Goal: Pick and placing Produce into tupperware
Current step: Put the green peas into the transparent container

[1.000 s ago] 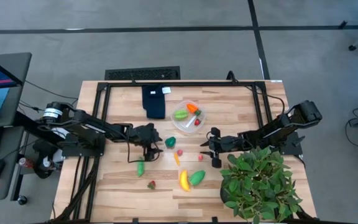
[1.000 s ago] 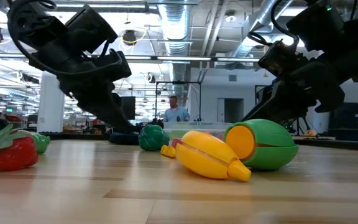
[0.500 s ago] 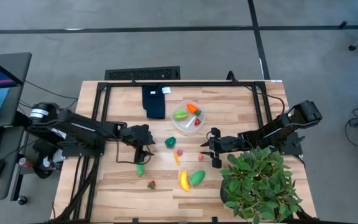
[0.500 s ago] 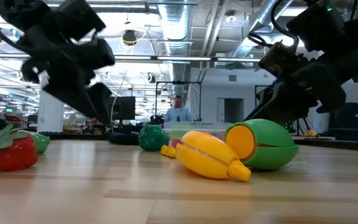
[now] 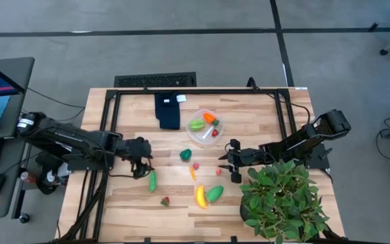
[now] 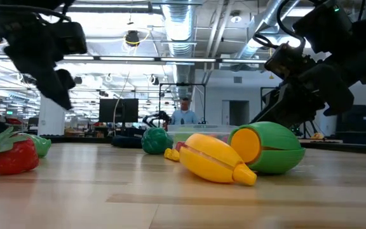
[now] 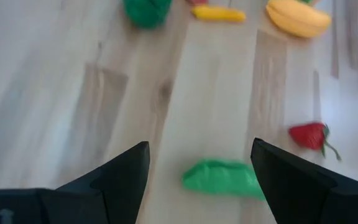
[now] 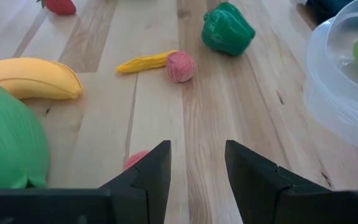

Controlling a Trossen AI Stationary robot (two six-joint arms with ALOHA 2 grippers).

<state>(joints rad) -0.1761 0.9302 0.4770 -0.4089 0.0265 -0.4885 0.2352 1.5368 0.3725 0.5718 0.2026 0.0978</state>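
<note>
The clear round tupperware [image 5: 205, 127] stands at the table's far middle and holds green, orange and red pieces. Loose on the table lie a green pepper [image 5: 185, 155], two small red pieces [image 5: 196, 165] [image 5: 219, 171], a yellow-orange piece [image 5: 192, 173], a banana [image 5: 200, 196], a green half [image 5: 214, 193], a long green piece [image 5: 152, 180] and a strawberry [image 5: 165, 200]. My left gripper [image 5: 139, 154] is open and empty above the table, just to the far left of the long green piece [image 7: 222, 177]. My right gripper [image 5: 227, 161] is open and empty, right of the red pieces [image 8: 180, 66].
A dark blue folded cloth [image 5: 168, 110] lies at the far side, left of the tupperware. A big leafy potted plant [image 5: 283, 200] stands at the near right corner, close under my right arm. Bare wood shows at the near left. A person stands in the room behind [image 6: 183, 113].
My left gripper has drawn back from beside the green pepper toward the table's left edge and has risen, still open and empty. The produce has stayed where it was. My right arm has kept still.
</note>
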